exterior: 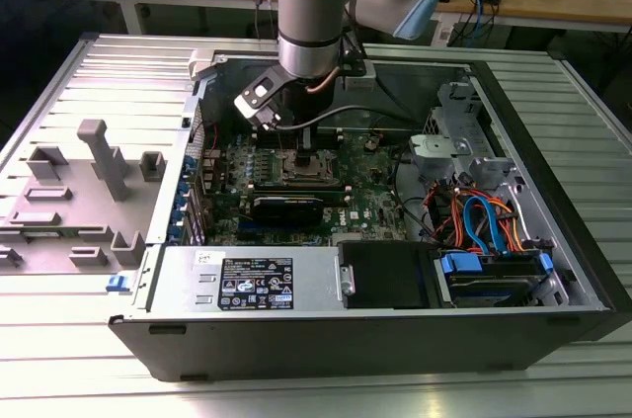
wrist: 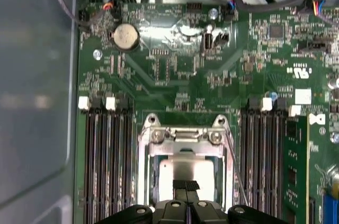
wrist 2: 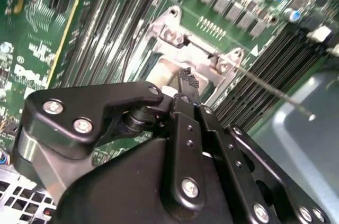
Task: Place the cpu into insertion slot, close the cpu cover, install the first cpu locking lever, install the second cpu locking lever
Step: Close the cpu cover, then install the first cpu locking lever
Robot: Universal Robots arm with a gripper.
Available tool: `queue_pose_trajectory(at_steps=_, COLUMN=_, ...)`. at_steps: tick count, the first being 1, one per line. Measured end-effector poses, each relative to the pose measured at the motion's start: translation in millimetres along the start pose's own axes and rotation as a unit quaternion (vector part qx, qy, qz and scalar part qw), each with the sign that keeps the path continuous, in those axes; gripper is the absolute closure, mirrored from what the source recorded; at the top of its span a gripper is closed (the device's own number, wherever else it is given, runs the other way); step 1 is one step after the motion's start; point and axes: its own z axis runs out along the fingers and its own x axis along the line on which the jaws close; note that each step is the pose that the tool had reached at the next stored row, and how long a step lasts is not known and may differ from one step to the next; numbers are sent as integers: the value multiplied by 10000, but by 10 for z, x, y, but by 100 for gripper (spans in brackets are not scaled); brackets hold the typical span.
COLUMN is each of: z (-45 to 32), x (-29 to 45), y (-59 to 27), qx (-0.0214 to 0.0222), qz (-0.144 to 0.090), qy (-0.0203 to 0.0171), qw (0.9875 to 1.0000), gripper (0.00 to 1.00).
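In the first wrist view the cpu (wrist: 185,170) shows its dull silver top inside the insertion slot (exterior: 308,173), on the green board within the open computer case. The silvery cpu cover (wrist: 146,171) frames the chip and looks laid down over it, hinged at two screws. My gripper (wrist: 185,186) hangs straight over the chip's near edge, its black fingertips (wrist 2: 186,78) shut together with nothing seen between them. A thin wire locking lever (wrist: 233,167) runs along one side of the socket and stands off it at a slant (wrist 2: 275,94).
Long black memory slots (wrist: 106,160) flank the socket on both sides. A coin battery (wrist: 125,36) sits further up the board. A black graphics card (exterior: 296,206), the power supply (exterior: 257,280) and cable bundles (exterior: 484,220) crowd the case. A grey fixture plate (exterior: 89,181) lies beside it.
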Motion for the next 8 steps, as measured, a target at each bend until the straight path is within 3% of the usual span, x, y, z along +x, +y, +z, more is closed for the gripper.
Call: queue_pose_trajectory(at_steps=8, z=1, x=0, y=15, qx=0, qz=0, qy=0, qw=10000, gripper=89)
